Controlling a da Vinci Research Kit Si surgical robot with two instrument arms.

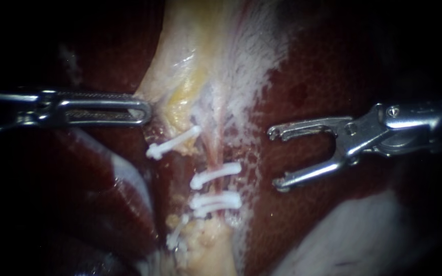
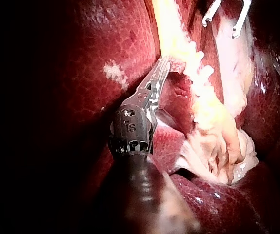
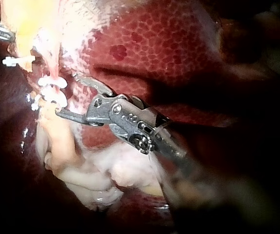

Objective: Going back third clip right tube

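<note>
Several white clips (image 1: 216, 175) already cross the strands at the middle of the field. The right tube (image 1: 214, 153), a thin pink cord running down from the pale tissue (image 1: 200, 51), carries a stack of them: one higher up and a tight pair just below it. I cannot say for sure which is the third. One more clip sits on the strand beside it, nearer my left instrument (image 1: 148, 111), and another lies lower down. My left instrument's pincer is pressed together, and it seems to be pinching the edge of the pale tissue. I judge this hold is there to pull the tissue sideways, so the tubes stay stretched and in plain sight. My right instrument (image 1: 274, 159) stands over the liver (image 1: 333, 76), apart from the clipped tube. Its pincer is spread wide toward the clips, with nothing between the jaws and no clip loaded. Nothing touches it, so I take this as the backing-off part of the step, and what remains is to carry the shaft clear. The open jaws point at the stack, so the way out should be straight back along the shaft. A sideways sweep could let the lower tip catch a clip or scrape the liver.
</note>
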